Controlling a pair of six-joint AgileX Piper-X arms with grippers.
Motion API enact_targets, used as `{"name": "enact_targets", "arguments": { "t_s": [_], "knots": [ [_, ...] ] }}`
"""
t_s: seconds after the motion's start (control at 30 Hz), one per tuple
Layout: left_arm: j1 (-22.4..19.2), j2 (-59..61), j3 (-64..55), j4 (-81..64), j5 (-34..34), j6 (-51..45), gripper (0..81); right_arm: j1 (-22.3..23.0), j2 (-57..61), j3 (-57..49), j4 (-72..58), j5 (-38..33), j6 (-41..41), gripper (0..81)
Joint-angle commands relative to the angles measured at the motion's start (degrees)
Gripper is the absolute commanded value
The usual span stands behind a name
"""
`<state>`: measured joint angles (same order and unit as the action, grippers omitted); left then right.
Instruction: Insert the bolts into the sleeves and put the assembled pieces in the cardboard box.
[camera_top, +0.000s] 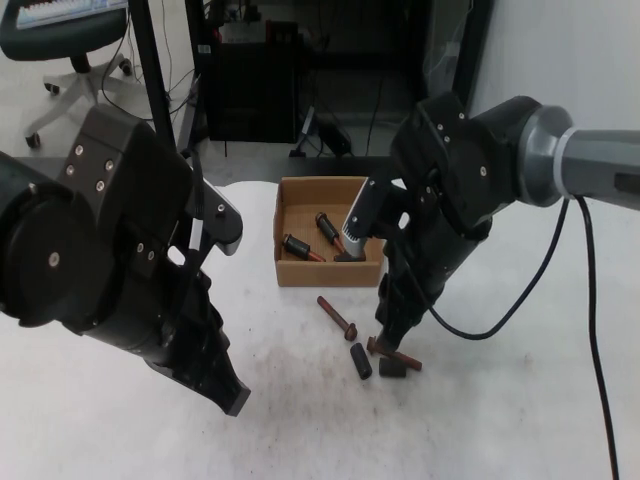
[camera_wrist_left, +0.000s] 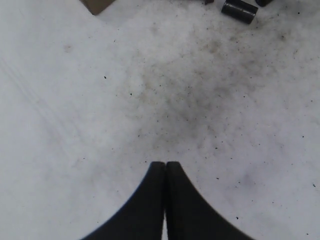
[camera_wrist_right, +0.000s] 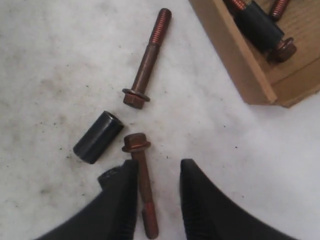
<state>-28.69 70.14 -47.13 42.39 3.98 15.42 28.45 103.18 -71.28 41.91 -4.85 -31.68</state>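
Bench (camera_top: 520, 400): two bolts (camera_wrist_right: 147, 57), two sleeves (camera_top: 360, 361)

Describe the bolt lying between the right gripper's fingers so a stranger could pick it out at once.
Find the cardboard box on the bench; two loose bolts lie in front of it. Yours is the bolt farther from the box, between the open fingers of the right gripper, head beside a black sleeve; the other bolt lies clear of the gripper.

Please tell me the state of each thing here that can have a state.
Left gripper: shut, holding nothing.
Right gripper: open, astride a bolt.
Other bolt: loose, lying flat.
Sleeve: empty, on its side.
Cardboard box: open, assembled pieces inside.
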Motion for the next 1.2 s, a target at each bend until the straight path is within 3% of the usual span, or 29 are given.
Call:
{"name": "enact_targets", "arguments": {
  "t_s": [0.0, 1.17],
  "knots": [
    [0.1, -0.7, 0.0, 0.2, 0.4, -0.9, 0.2, 0.3, 0.5, -0.4, 0.4, -1.5, -0.5, 27.9],
    [0.1, -0.7, 0.0, 0.2, 0.4, -0.9, 0.2, 1.3, 7.0, -0.4, 0.8, -2.8, -3.1, 27.9]
  ]
}}
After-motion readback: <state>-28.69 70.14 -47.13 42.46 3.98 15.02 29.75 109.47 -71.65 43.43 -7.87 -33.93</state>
